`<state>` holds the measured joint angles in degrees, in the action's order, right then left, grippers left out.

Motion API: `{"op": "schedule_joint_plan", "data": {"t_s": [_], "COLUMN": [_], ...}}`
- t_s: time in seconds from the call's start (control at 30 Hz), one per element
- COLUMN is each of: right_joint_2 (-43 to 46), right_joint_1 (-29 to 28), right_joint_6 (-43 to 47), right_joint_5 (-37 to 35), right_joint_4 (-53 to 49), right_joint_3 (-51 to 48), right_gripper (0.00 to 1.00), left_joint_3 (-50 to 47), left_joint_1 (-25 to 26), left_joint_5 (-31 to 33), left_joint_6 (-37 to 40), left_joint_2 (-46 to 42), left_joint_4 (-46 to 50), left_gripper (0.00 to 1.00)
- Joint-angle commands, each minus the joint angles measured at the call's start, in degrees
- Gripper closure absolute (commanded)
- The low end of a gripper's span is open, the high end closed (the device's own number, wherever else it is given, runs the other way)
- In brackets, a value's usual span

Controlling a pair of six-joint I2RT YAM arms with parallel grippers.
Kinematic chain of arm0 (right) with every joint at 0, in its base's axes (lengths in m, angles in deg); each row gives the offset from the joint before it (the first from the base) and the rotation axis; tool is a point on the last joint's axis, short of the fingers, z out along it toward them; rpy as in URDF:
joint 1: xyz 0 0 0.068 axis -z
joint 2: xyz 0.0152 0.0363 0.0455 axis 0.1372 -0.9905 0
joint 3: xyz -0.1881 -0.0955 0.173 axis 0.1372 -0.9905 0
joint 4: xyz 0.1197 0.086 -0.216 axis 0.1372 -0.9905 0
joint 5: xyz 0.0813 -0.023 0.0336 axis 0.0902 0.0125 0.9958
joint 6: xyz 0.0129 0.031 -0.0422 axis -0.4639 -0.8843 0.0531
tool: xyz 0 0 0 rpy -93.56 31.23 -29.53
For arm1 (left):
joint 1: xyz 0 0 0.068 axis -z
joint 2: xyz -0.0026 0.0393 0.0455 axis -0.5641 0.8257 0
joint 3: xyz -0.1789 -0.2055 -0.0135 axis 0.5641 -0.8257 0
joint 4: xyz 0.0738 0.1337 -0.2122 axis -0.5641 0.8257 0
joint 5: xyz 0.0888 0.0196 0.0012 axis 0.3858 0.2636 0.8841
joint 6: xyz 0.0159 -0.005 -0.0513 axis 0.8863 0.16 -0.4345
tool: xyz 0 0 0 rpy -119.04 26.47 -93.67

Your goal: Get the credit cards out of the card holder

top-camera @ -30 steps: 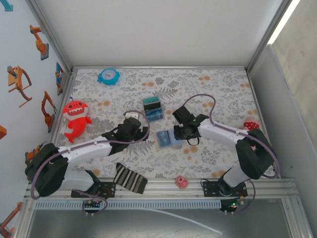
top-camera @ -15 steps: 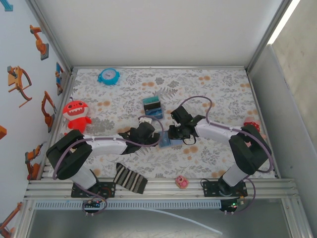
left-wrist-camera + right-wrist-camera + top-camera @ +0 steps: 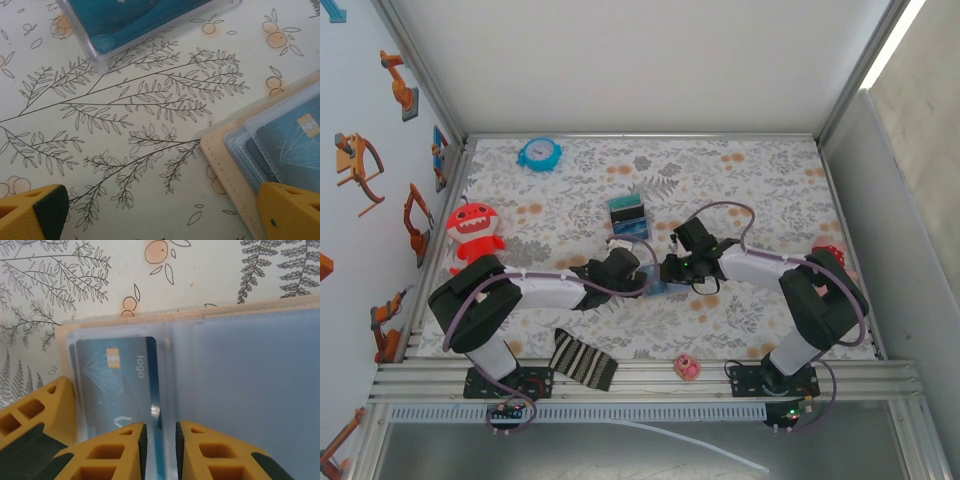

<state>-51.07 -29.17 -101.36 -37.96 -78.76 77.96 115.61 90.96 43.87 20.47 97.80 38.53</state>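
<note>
The card holder (image 3: 240, 380) lies open near the surface's middle. The left hand (image 3: 160, 215) is released wide, one fingertip (image 3: 287, 210) at the holder's corner. The right hand (image 3: 160, 432) is nearly clenched at the edge of a credit card (image 3: 117, 385); whether it grips, I cannot tell. Extraction is underway: next needs a firm pinch, then sliding the card from its sleeve

L arm (image 3: 545, 290), white w/ black joints, stretched low toward centre; L gripper (image 3: 160, 215), yellow fingers, jaws wide apart. R arm (image 3: 755, 267) angled inward; R gripper (image 3: 161, 440) fingers nearly together, thin gap.
</note>
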Motion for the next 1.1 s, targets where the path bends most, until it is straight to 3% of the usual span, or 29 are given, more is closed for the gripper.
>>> {"op": "schedule_joint_plan", "data": {"t_s": [0.0, 1.07], "right_joint_2": [-1.01, 1.04], "right_joint_1": [0.82, 5.29], "right_joint_6": [-1.42, -7.66], "right_joint_5": [2.06, 14.49], "right_joint_4": [2.77, 18.38], "right_joint_3": [-1.54, -9.54], "right_gripper": [0.78, 0.85], "left_joint_3": [2.03, 5.11], "left_joint_1": [0.76, 1.21], "left_joint_5": [1.58, 5.06], "left_joint_6": [0.51, 1.09], "left_joint_2": [0.96, 3.04], "left_joint_4": [3.56, 10.56], "left_gripper": [0.03, 0.03]}}
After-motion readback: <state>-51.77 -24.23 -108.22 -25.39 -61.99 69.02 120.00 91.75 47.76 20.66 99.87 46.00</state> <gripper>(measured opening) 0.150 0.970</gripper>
